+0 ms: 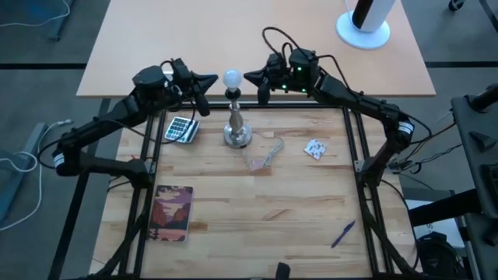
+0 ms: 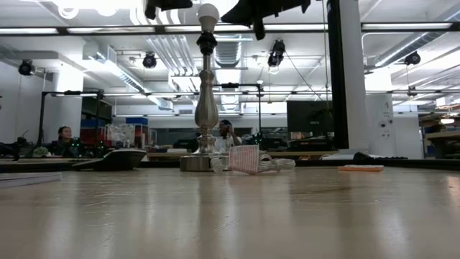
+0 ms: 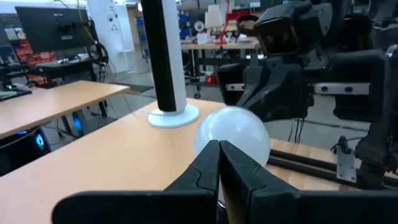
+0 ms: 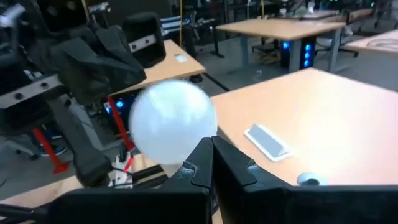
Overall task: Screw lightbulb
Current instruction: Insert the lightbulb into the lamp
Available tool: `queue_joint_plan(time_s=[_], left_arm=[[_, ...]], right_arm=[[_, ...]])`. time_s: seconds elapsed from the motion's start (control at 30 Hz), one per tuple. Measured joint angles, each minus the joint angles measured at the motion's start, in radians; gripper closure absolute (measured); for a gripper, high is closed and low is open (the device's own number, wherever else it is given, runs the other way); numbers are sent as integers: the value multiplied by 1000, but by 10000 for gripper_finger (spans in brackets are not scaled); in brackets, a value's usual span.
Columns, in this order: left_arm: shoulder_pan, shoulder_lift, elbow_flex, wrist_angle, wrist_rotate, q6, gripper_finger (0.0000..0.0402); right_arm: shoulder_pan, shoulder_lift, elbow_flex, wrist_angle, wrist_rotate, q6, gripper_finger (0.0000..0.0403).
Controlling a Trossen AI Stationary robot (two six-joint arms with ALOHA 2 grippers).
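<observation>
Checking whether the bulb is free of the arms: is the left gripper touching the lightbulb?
Apart. The high view shows a gap between the shut left gripper and the lightbulb seated atop the lamp stand.

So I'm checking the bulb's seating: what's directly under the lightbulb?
The lightbulb sits on the black socket topping the silver lamp stand. Its screw base isn't visible, so how deeply it is threaded can't be told.
</observation>
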Motion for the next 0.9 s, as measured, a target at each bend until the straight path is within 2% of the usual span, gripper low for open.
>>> queue_joint_plan(time_s=[0.53, 0.73, 0.9], left_arm=[[13, 67, 1, 10, -24, 0, 401], [13, 70, 0, -4, -74, -8, 401], [13, 17, 0, -2, -78, -8, 402]], right_arm=[[6, 14, 0, 30, -107, 43, 403], [14, 11, 0, 17, -111, 45, 403], [5, -21, 0, -29, -64, 23, 403]])
